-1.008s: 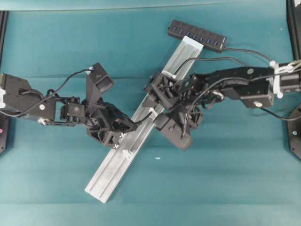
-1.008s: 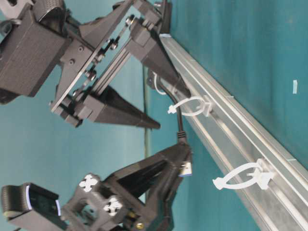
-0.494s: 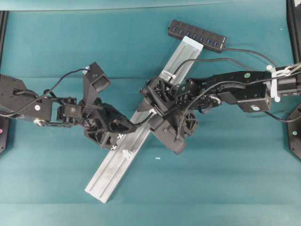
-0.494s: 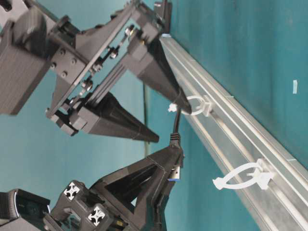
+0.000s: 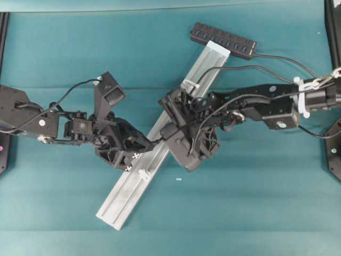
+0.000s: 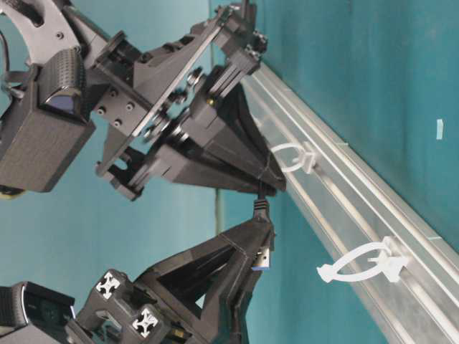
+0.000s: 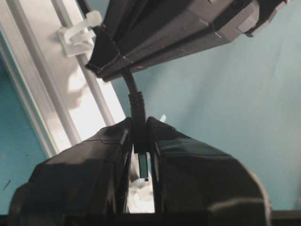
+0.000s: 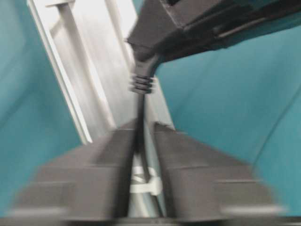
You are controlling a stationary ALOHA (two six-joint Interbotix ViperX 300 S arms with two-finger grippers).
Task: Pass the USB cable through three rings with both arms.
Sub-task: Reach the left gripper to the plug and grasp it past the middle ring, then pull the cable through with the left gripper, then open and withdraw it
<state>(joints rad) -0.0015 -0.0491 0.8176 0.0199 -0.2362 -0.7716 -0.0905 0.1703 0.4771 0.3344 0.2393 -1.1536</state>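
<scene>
- I am holding the small dark plug end of the thin black USB cable (image 6: 259,209) pinched in my left gripper (image 7: 139,141), its metal tip showing between the closed jaws, just off the near-left side of the long silver aluminium rail (image 5: 130,184).
- My right gripper (image 6: 271,183) is clamping its pointed black jaws onto the cord just above the plug's ribbed collar, right beside the middle translucent-white plastic ring clip (image 6: 295,158).
- To hand over cleanly, I judge I should be keeping the left grip firm until the right one is bearing the cord, then be loosening the left and be keeping the short span between us straight, so the plug is not twisting away from the next ring (image 6: 362,261) nearer along the rail.
- The cord is trailing back toward the black bar-shaped hub (image 5: 222,40) at the rail's far end on the teal surface (image 5: 240,213).
- From above, both grippers are hiding the cord and the middle ring; whether the cord is truly running through that ring I cannot tell.
- The right wrist view is blurring, so the bite on the cord is hard to judge.
- The far ring (image 5: 193,85) is plainly visible from above as a small white clip.
</scene>
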